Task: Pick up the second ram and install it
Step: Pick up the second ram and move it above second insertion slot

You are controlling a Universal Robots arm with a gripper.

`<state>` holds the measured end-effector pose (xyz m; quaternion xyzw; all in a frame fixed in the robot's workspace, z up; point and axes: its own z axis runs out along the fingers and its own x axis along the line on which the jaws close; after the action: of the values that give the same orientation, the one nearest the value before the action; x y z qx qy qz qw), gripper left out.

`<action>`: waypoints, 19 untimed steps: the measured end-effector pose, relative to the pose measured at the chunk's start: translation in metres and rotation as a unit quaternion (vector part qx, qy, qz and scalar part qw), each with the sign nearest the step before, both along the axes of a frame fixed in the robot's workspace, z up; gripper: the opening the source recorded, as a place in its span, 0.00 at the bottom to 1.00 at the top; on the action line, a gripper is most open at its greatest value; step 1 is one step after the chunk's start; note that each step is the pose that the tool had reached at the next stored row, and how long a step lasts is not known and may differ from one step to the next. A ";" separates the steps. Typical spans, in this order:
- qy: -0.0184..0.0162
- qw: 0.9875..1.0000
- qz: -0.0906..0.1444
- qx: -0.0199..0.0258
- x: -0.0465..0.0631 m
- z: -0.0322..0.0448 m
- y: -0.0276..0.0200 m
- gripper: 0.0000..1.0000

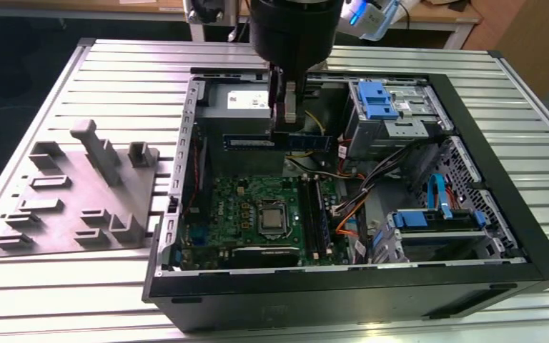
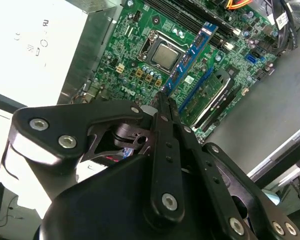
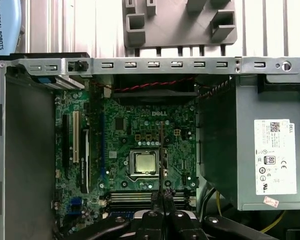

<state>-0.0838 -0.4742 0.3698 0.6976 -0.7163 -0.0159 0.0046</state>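
One pincer (image 1: 283, 131) clamped on the memory stick (image 1: 251, 142), held level above the circuit board (image 1: 246, 207) inside the computer case (image 1: 351, 300).

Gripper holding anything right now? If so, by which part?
Yes. The gripper holds the long flat blue memory stick, pinched near the middle of its length at the upper long edge, with both ends free.

The second ram (image 1: 308, 141) is dark and the motherboard (image 1: 246, 207) is green. The table (image 1: 122, 78) is silver with stripes.
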 end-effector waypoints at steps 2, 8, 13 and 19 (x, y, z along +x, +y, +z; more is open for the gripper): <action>0.000 1.000 0.003 0.000 0.001 -0.0021 0.0000 0.12; 0.000 1.000 0.011 0.000 0.001 -0.0087 0.0000 0.12; 0.000 1.000 0.013 0.000 0.001 -0.0170 0.0000 0.12; 0.000 1.000 0.014 0.000 0.001 -0.0272 0.0000 0.12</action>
<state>-0.0825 -0.4742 0.3426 0.7072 -0.7068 -0.0159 0.0048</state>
